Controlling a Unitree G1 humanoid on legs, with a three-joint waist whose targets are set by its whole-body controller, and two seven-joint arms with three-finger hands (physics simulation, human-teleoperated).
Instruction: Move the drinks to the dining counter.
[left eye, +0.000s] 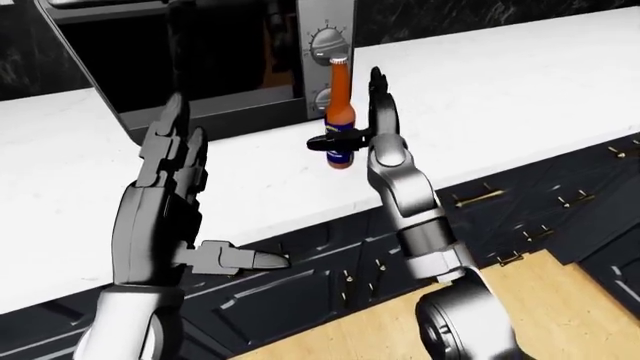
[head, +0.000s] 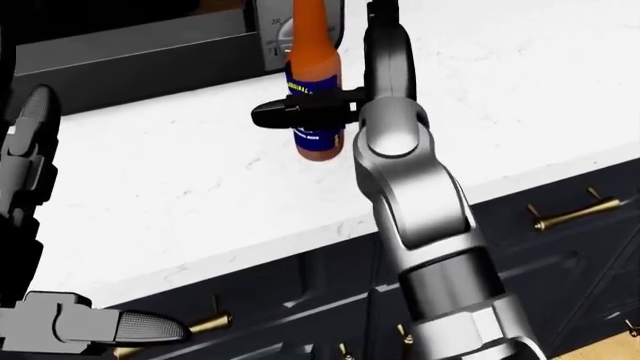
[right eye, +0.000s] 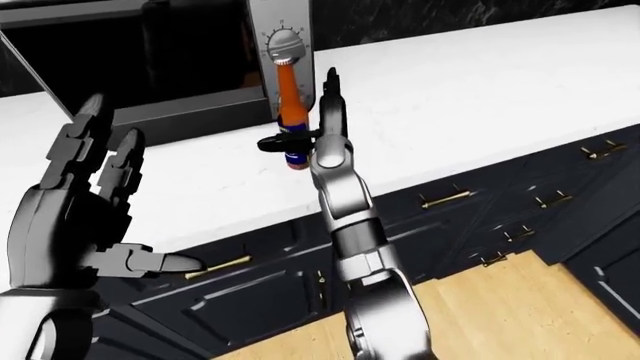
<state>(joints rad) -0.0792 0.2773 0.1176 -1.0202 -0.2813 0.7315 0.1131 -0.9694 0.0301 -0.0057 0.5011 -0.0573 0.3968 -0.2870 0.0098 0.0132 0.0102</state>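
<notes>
White marble worktop over dark cabinets with brass pulls. Orange bottle, blue label, stood upright beside a toaster oven near the worktop's front edge. Right hand at the bottle, thumb across the label; grip could not be confirmed. Left hand raised, fingers spread.

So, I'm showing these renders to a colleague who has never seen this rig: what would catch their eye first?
The orange beer bottle with its blue label, standing upright on the white counter near the head view's top centre. The right hand reaches up to it, one dark finger laid across the label. At the left-eye view's left, the left hand is raised, open and empty, below the toaster oven.
</notes>
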